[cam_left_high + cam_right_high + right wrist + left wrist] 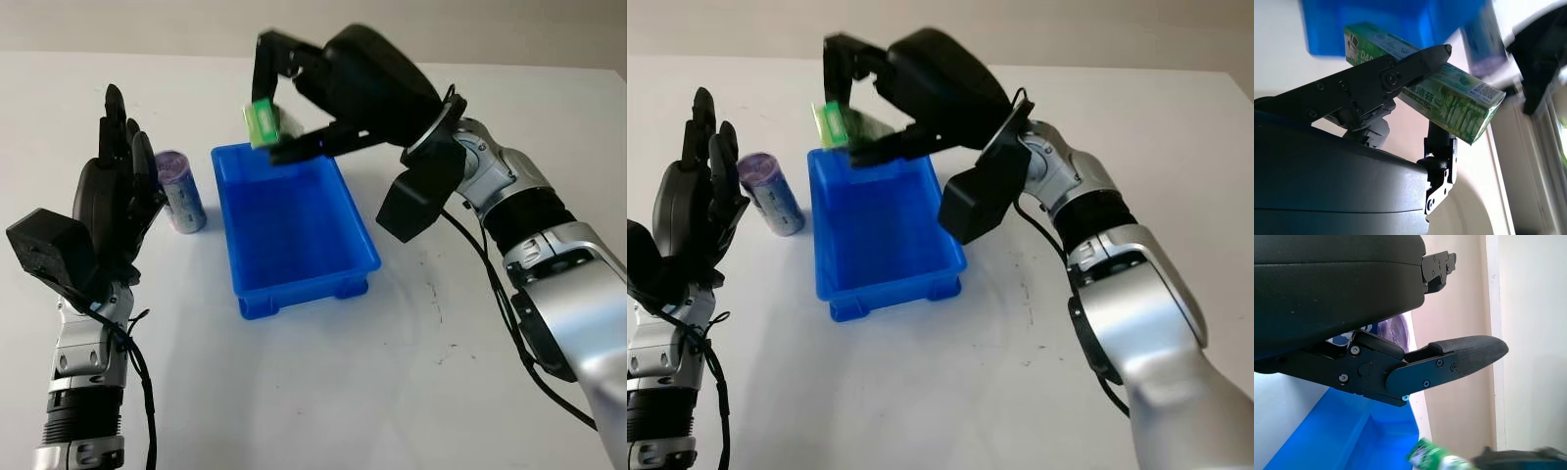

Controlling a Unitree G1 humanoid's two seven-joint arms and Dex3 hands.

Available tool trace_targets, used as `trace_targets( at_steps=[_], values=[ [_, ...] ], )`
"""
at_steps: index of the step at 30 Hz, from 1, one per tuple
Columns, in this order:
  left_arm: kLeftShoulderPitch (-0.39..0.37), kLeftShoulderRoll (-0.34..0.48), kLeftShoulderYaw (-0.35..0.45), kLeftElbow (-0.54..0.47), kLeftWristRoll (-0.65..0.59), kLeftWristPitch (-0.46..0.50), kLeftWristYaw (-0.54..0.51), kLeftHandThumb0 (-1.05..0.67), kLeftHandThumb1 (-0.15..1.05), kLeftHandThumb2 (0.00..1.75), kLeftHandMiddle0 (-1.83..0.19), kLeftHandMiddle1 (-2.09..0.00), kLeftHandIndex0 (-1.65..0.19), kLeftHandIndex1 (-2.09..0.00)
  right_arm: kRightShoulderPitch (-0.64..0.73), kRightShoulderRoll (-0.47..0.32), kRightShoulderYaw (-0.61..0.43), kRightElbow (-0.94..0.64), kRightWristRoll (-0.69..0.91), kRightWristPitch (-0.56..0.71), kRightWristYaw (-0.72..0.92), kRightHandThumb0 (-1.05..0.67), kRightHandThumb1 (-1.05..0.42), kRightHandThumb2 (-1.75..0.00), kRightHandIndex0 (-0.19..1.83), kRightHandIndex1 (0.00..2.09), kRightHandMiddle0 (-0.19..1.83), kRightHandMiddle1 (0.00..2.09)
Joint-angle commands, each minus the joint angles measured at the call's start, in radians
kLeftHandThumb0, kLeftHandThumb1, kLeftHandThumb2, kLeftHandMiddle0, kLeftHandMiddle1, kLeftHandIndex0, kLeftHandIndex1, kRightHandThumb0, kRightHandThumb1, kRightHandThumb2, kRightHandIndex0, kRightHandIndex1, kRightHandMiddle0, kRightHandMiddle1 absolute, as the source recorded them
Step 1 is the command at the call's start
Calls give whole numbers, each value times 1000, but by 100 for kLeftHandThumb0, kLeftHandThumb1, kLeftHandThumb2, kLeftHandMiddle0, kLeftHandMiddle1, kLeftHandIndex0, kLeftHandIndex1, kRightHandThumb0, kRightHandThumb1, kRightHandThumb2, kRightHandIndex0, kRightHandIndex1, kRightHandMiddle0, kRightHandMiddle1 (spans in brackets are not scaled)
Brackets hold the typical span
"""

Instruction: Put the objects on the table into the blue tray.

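- The blue tray (294, 230) sits in the middle of the white table (392, 392), and from where I stand its floor looks bare: nothing has been dropped in yet.
- The right hand (294, 108) is up in the air over the far end of the tray, fingers clamped on a green box (261, 122), a small carton with green printing and a barcode label on it.
- In the right wrist view the green box is pinched between the black fingers (1400, 73), with the blue of the tray just beyond it, so I'd judge this one is about to be set down or let go rather than already delivered.
- A purple-topped can (180, 191) stands on the table just beside the tray's left wall, apart from it and untouched.
- The left hand (118, 186) is raised near that can, on its outer side, open and holding nothing.
- By my reckoning, none of the objects is in yet: the box is carried and close to its drop, and the can is left to pick up afterwards.
- The left hand looks the handier one for the can, being right next to it.
- I see no other loose items on the table.
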Motion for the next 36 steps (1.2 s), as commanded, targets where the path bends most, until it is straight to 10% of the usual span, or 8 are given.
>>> trace_targets(
  at_steps=[1, 13, 19, 22, 36],
  values=[
    [9, 6, 4, -23, 9, -5, 5, -81, 105, 68, 19, 0, 19, 0, 1, -28, 6, -30, 6, 36, 79, -45, -105, -9, 90, 209, 69, 209],
    [1, 13, 4, -10, 1, -5, -10, -81, 105, 69, 19, 0, 19, 0, -8, -99, 55, -135, -122, 154, 247, -65, -105, -9, 24, 194, 19, 193],
    [-6, 13, 4, 0, 0, -9, -17, -81, 105, 69, 19, 0, 19, 0, -5, -112, 55, -160, -121, 162, 296, -75, -105, -20, 26, 50, 17, 66],
    [-7, 14, 4, 1, 4, -11, -16, -81, 105, 69, 19, 0, 19, 0, -1, -117, 49, -172, -108, 159, 318, -80, -105, -27, 16, 14, 11, 29],
    [-7, 13, 3, 2, 7, -11, -10, -81, 105, 68, 19, 0, 19, 0, 25, -128, 5, -207, -60, 148, 272, -90, -105, -50, -19, 0, -19, 0]
  ],
)
